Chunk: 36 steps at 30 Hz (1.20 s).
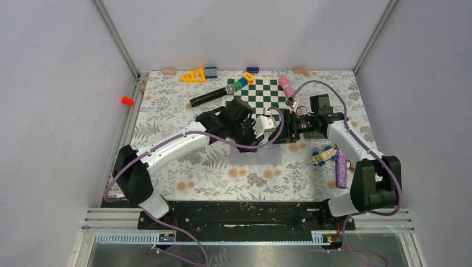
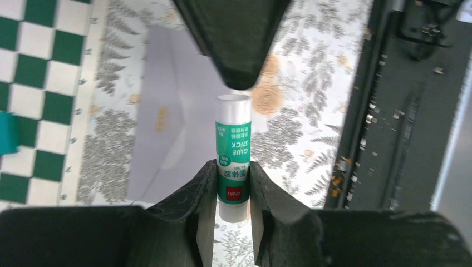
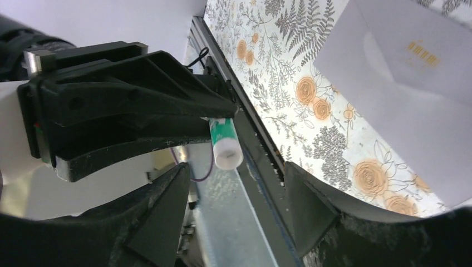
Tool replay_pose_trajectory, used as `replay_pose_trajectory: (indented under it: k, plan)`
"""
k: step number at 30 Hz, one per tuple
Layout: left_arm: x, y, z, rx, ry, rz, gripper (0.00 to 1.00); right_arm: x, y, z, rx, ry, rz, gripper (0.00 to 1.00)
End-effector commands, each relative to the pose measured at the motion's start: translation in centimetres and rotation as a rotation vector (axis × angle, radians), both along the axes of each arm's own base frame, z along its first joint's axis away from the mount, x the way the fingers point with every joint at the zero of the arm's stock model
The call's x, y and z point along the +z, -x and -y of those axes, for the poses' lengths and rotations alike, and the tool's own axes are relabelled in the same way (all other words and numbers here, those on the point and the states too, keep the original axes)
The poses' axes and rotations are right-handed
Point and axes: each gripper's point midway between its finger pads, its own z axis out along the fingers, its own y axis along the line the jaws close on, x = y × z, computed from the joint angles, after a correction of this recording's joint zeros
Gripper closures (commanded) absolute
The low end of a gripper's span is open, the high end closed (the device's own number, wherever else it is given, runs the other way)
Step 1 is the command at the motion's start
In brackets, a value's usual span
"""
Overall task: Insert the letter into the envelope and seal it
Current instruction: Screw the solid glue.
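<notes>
Left wrist view shows left jaws clamping the glue stick (image 2: 233, 161); right wrist view shows right jaws apart.

L end effector (image 3: 219, 125) grips glue stick (image 3: 225, 143); envelope (image 3: 412, 83) lies flat beyond.

Two grippers are in view, the left gripper (image 2: 232, 167) and the right gripper (image 3: 231, 186). There is one envelope (image 1: 255, 155) and one glue stick (image 2: 234, 150). The counter (image 1: 183, 183) carries one checkered board (image 1: 267, 92), one black microphone (image 1: 211, 98), one yellow triangle (image 1: 193, 75), one blue brick (image 1: 210, 71), one purple brick (image 1: 252, 69), one short row of coloured bricks (image 1: 240, 83), one pink cylinder (image 1: 285, 86), one purple stick (image 1: 341, 169) and one toy car (image 1: 324, 156). Two tan blocks lie along the far edge, the left tan block (image 1: 168, 71) and the right tan block (image 1: 301, 71). One orange cone (image 1: 127, 100) sits at the left edge.
</notes>
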Motion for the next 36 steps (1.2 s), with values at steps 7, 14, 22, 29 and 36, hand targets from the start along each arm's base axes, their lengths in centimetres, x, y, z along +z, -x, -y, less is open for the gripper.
replay_pose_trajectory:
  k: [7, 14, 22, 29, 36]
  plan:
    - [0.9, -4.1, 0.3, 0.17, -0.018, 0.197, 1.0, 0.8, -1.4, -1.0, -0.05, -0.096, -0.217, 0.37]
    - [0.7, -3.9, 0.5, 0.161, -0.02, 0.199, 1.0, -0.5, -1.8, -1.1, -0.063, -0.098, -0.269, 0.41]
    - [0.4, -3.4, 0.8, 0.135, -0.024, 0.188, 1.0, -0.5, -1.4, -2.0, -0.031, -0.119, -0.291, 0.51]
    - [0.3, -3.3, 0.8, 0.129, -0.03, 0.191, 1.0, -0.8, -1.0, -2.6, 0.0, -0.12, -0.306, 0.57]
    - [0.2, -3.2, 0.7, 0.128, -0.032, 0.191, 1.0, -0.5, -0.7, -2.7, 0.015, -0.128, -0.296, 0.69]
